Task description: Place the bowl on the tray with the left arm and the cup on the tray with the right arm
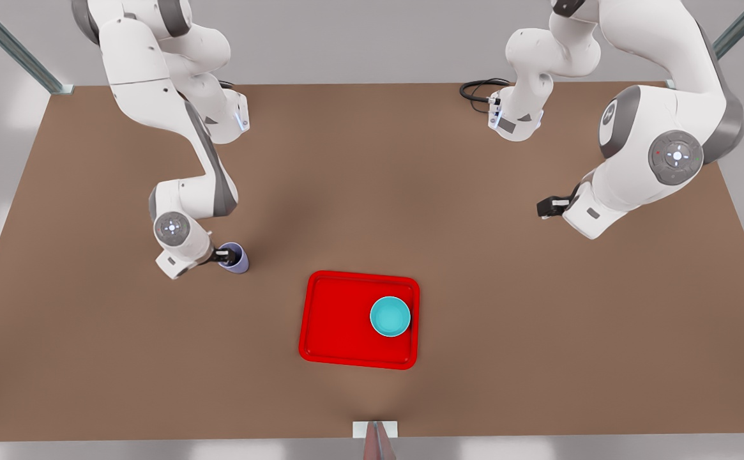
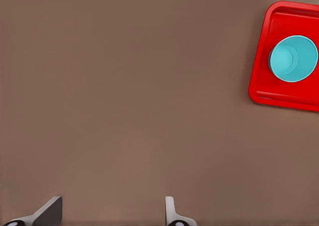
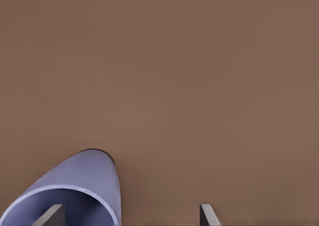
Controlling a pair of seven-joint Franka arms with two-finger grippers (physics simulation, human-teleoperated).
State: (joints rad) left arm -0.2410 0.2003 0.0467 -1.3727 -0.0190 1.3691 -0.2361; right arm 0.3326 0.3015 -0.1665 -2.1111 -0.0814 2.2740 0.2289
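- The cup (image 1: 235,257) looks light, stiff and smooth; the right end effector (image 1: 225,256) is open, one finger inside its rim
- The bowl (image 1: 390,316) sits on the tray (image 1: 333,319)
- The left end effector (image 1: 545,207) waits open above the bench (image 1: 372,191)

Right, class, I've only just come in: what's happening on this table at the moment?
Two robot arms are loading a red tray. The turquoise bowl already sits on it, and the left end effector hangs open over bare table on the front view's right. The right end effector is at the lavender cup, off the tray, with one finger inside the rim and the other outside.
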